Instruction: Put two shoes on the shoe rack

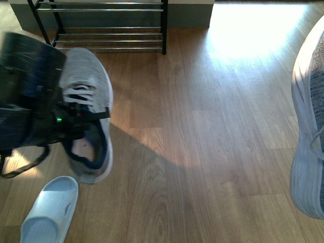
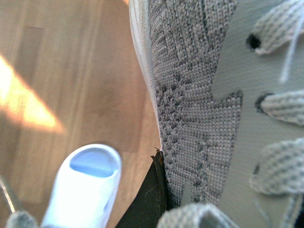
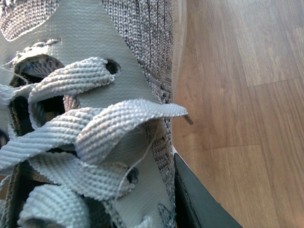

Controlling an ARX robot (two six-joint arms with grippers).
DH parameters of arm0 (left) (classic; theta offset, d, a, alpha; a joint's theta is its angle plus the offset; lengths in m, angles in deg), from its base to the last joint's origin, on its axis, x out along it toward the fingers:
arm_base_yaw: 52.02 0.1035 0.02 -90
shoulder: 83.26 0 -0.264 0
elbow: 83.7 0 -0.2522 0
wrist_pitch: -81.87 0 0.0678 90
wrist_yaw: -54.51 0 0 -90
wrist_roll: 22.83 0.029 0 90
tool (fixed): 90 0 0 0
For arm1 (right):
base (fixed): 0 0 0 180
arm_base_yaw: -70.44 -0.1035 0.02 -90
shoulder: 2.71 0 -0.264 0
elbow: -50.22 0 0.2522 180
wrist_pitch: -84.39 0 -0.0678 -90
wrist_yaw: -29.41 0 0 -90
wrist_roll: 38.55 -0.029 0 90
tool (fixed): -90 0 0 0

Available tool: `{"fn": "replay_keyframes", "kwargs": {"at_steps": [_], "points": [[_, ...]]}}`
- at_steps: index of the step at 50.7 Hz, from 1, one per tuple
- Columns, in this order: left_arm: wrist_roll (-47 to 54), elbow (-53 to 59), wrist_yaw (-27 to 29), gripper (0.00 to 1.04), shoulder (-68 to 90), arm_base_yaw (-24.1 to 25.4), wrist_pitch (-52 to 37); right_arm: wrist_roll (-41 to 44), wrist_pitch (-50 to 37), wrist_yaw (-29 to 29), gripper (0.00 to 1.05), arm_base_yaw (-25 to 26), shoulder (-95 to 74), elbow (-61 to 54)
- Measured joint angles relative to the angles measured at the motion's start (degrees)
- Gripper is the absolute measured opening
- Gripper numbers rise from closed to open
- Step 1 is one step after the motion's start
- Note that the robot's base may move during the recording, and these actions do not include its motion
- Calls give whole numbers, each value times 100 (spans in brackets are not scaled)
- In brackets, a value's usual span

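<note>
Over at nine o'clock in the front view, the left gripper [image 1: 81, 117] is clamping onto a grey knit sneaker with white sole and navy lining [image 1: 91, 81]. Its jaws are pinching down across the shoe's collar by the laces. The sneaker's toe is pointing to twelve o'clock and its heel opening is facing six. In the left wrist view, one black finger [image 2: 147, 202] is pressing flat against the knit side wall, while the other finger is hiding from sight.

At three o'clock, the second grey knit sneaker [image 1: 312, 128] is looming large and close to the camera, running off the edge of the picture. The right gripper [image 3: 187, 194] is closing on it. In the right wrist view, a black finger [image 3: 204, 206] is sitting tight against the outside of the shoe beside the pale grey laces [image 3: 85, 137], and its partner finger is out of sight.

Down at seven o'clock, a pale blue rubber slide sandal [image 1: 50, 213] is lying on the wooden plank floor [image 1: 203, 155], near the first sneaker's heel but not touching it.

Up at eleven o'clock, the low shoe rack with black side frames and shiny silver rods [image 1: 102, 11] is standing against the wall, well apart from the second sneaker. Sunlight is spilling across the boards at one o'clock.
</note>
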Motion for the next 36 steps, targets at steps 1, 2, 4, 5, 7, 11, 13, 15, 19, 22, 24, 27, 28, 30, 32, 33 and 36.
{"fn": "replay_keyframes", "kwargs": {"at_steps": [1,2,4,5,7,11,13,15,19,22,24,27,28,30,32,33,36], "points": [[2,260,74,3,-310,0,63,0,0,0,4,0,0,0],[11,664,166,3,-807,2,190,0,0,0,4,0,0,0],[42,1187,262,3,-1495,2,411,0,0,0,4,0,0,0],[70,1432,293,3,-1864,2,549,0,0,0,4,0,0,0],[157,1947,422,3,-2782,-28,962,0,0,2,4,0,0,0],[262,2470,776,3,-4374,-118,1864,0,0,0,4,0,0,0],[328,2616,1054,3,-5383,-205,2492,0,0,0,4,0,0,0],[385,2662,1300,3,-6170,-315,3018,0,0,0,4,0,0,0],[450,2682,1582,3,-7219,-437,3709,0,0,2,4,0,0,0],[474,2699,1589,3,-7757,-472,3923,0,0,0,4,0,0,0],[483,2699,1589,3,-7919,-485,3939,0,0,-2,4,0,0,0],[487,2697,1598,3,-8028,-494,3939,0,0,0,4,0,0,0],[487,2697,1600,3,-8039,-496,3939,0,0,0,4,0,0,0],[485,2699,1611,3,-8043,-494,3941,0,0,4,4,0,0,0],[487,2699,1617,3,-8046,-494,3952,0,0,9,4,0,0,0],[490,2702,1617,3,-8043,-494,3958,0,0,7,4,0,0,0],[516,2715,1578,3,-7982,-496,3965,2,0,2,4,0,0,-2]]}}
